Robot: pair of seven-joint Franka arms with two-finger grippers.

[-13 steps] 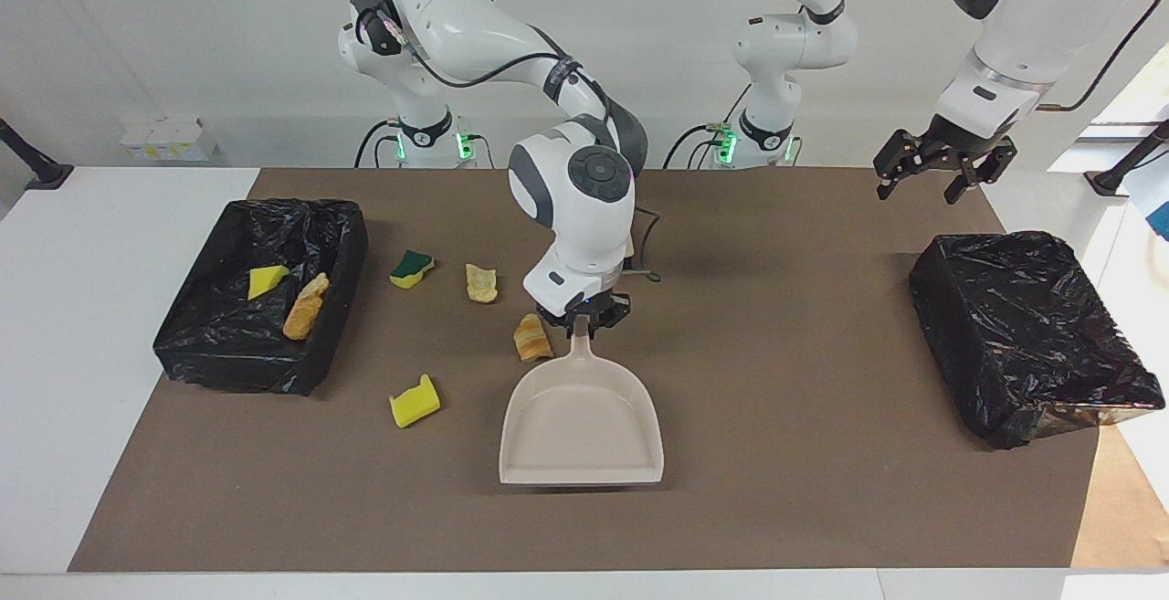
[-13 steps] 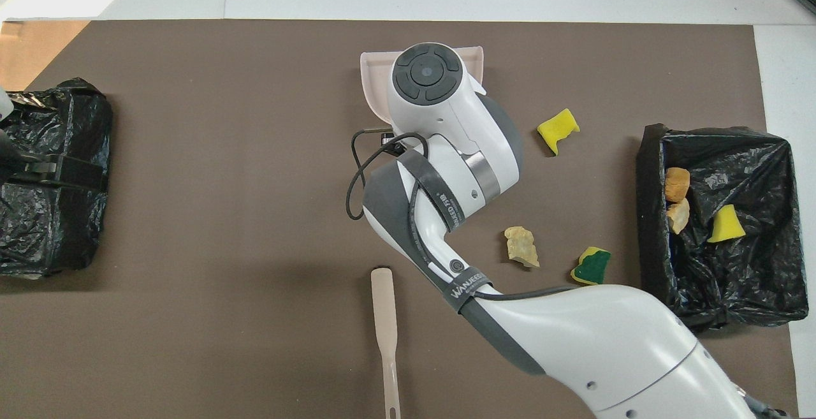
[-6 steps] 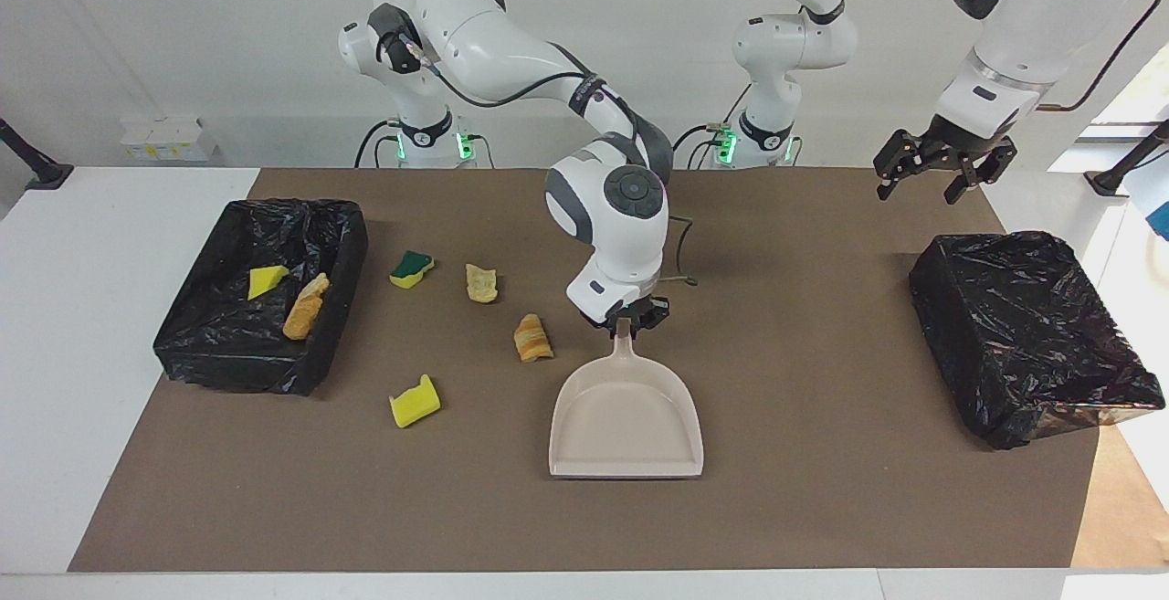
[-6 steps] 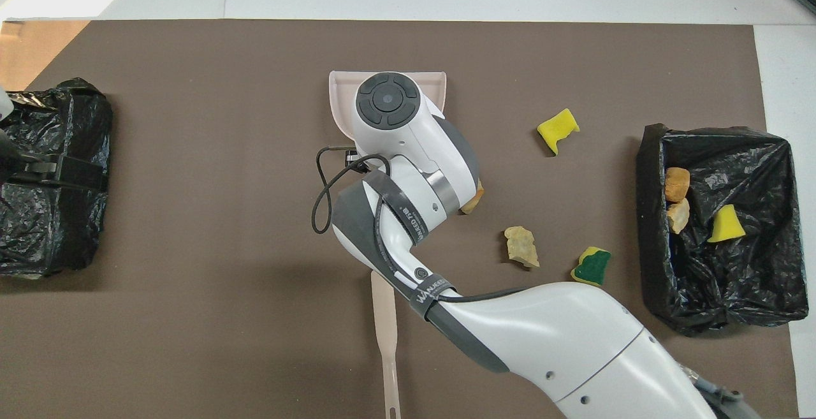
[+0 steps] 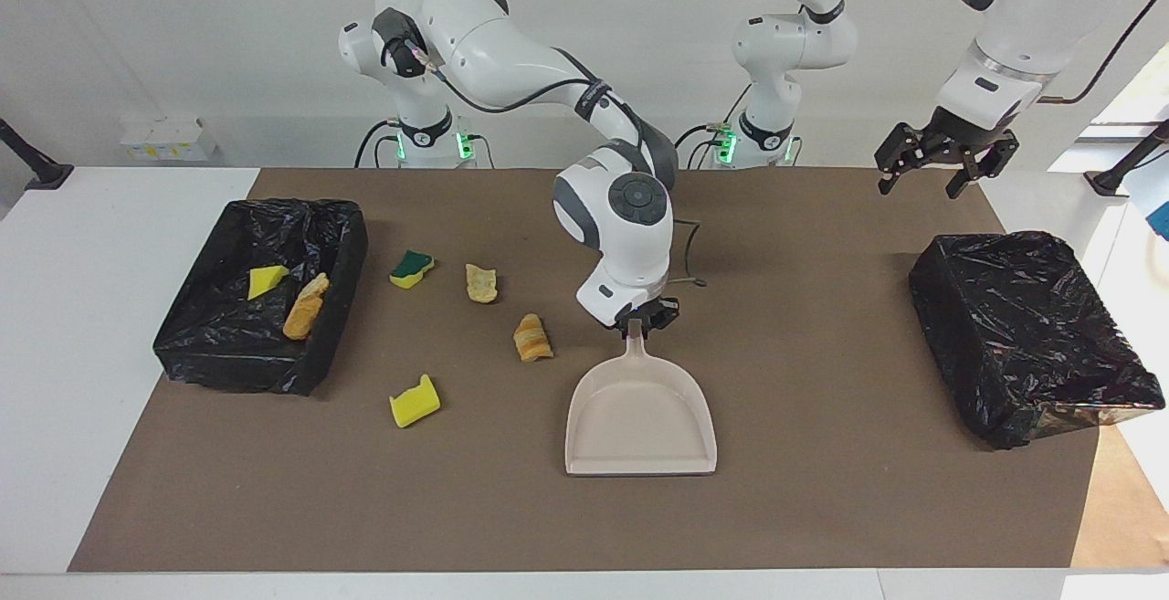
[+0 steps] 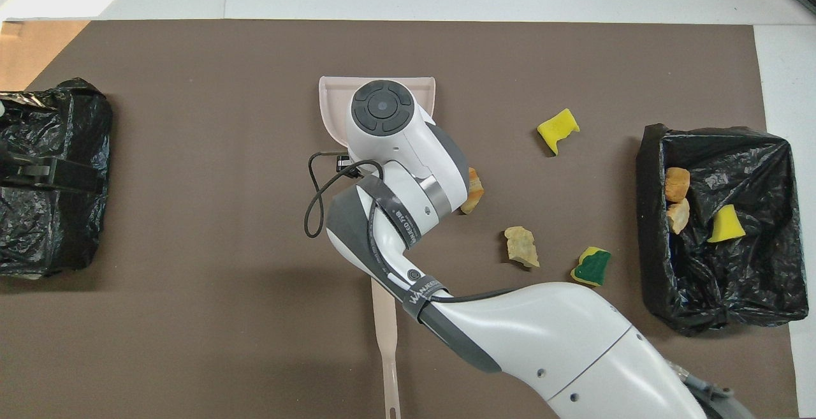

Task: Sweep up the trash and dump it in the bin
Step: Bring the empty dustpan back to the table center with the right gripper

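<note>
Right tool (image 5: 637,321) clenched on dustpan (image 5: 640,417) handle, pan flat on the table. Nearest bread chunk (image 5: 531,338) lies beside it, toward right arm's end. Left tool (image 5: 945,166) open, waiting.

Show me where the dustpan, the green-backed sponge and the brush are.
dustpan (image 5: 639,422), facing view, middle of its bare pan floor.
green-backed sponge (image 5: 412,268), facing view, its green top.
brush (image 6: 384,317), overhead view, on the flat beige blade where it narrows to the handle.
</note>
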